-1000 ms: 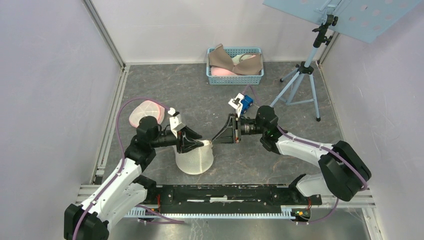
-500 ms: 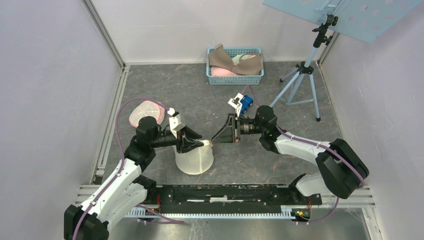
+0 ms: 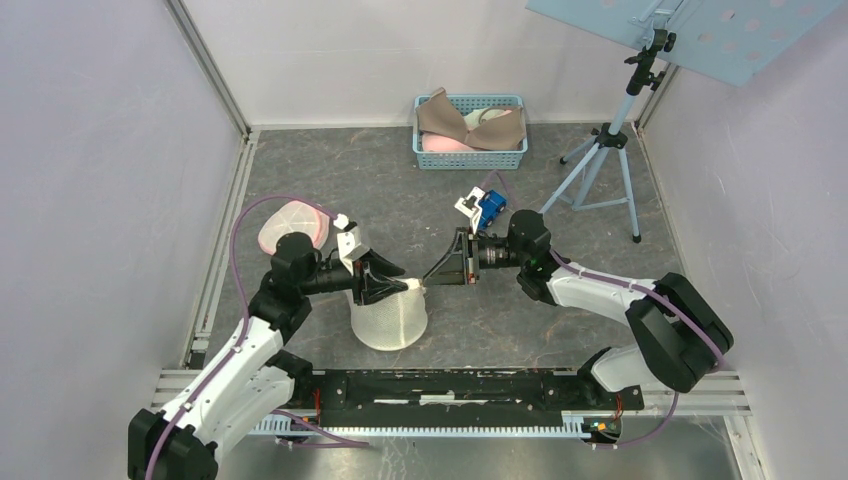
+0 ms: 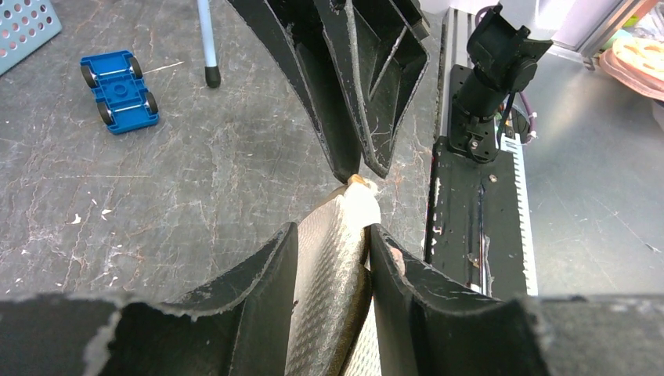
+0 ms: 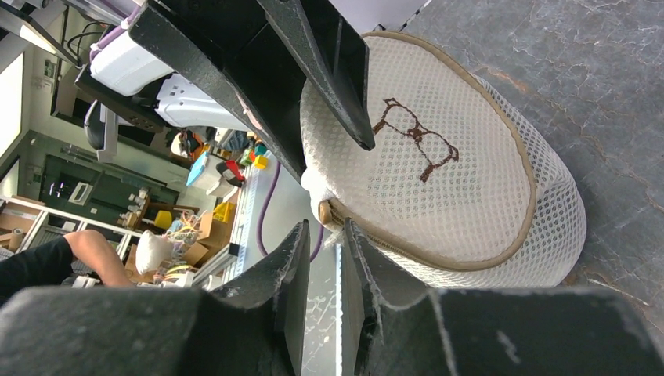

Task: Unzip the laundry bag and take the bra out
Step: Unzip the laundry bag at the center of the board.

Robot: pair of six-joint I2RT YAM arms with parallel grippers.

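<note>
The white mesh laundry bag (image 3: 388,320) stands on the grey table between the arms, zipped, with a tan zip band round its lid (image 5: 438,258). My left gripper (image 3: 403,287) is shut on a fold of the bag's top edge (image 4: 333,235). My right gripper (image 3: 428,281) faces it from the right. Its jaws stand a narrow gap apart at the tan zip end (image 5: 325,213), with the small pull just at the tips. The same tips meet the bag's corner in the left wrist view (image 4: 359,174). What is inside the bag is hidden.
A blue basket (image 3: 470,160) of bras stands at the back. A pink padded cup (image 3: 293,225) lies behind the left arm. A blue toy car (image 3: 490,208) sits by the right wrist. A tripod (image 3: 600,165) stands at the back right.
My right gripper has edged slightly left toward the bag's zip end. The left gripper keeps its hold and the bag has not moved.
</note>
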